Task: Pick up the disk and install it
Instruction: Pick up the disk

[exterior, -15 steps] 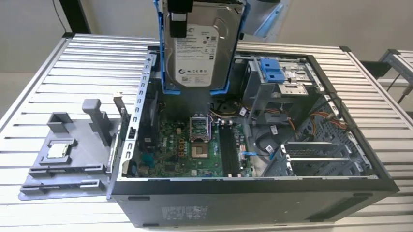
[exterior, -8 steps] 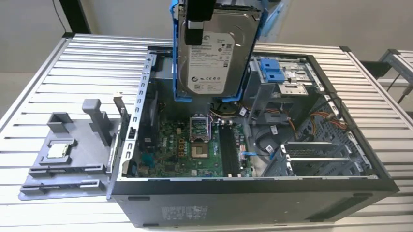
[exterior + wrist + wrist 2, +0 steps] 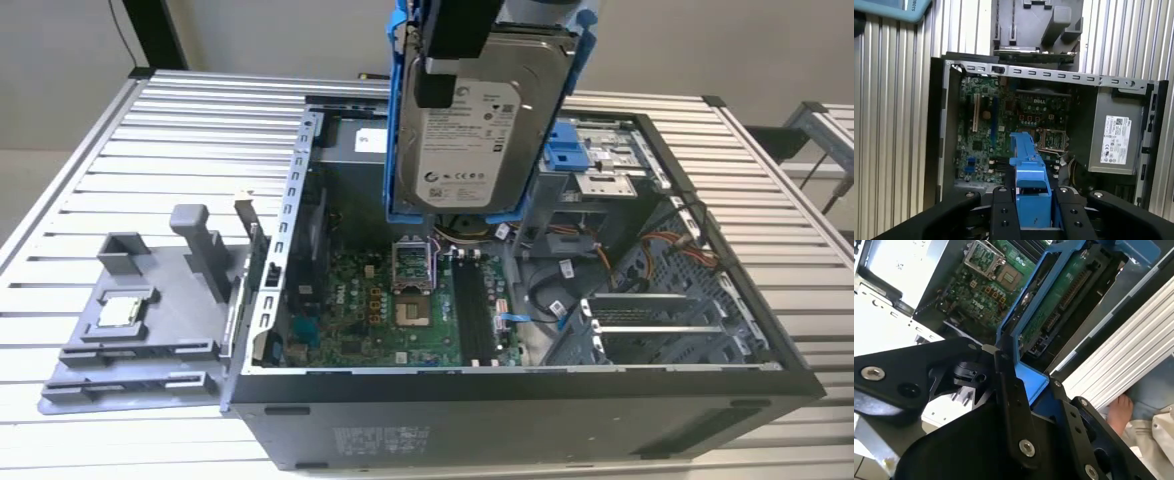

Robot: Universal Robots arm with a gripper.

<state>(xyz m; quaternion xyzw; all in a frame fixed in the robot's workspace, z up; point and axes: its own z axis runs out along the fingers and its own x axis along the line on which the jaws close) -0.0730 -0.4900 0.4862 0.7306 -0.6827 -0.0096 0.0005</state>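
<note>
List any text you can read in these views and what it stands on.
White label on the flat silver-grey metal disk, held aloft in the gripper: print too small to read.
White sticker on the grey metal power supply box: too small to read.
Pale sticker on the dark computer case front: illegible.

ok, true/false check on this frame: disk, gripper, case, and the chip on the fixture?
1. The gripper is shut on the disk. True.
2. The disk is already seated in a bay. False: it hangs upright in the air above the open case.
3. The processor chip lies on the grey fixture, at the exterior view's left of the case. True.
4. The case is closed up. False: its side is open and the motherboard is exposed.
</note>
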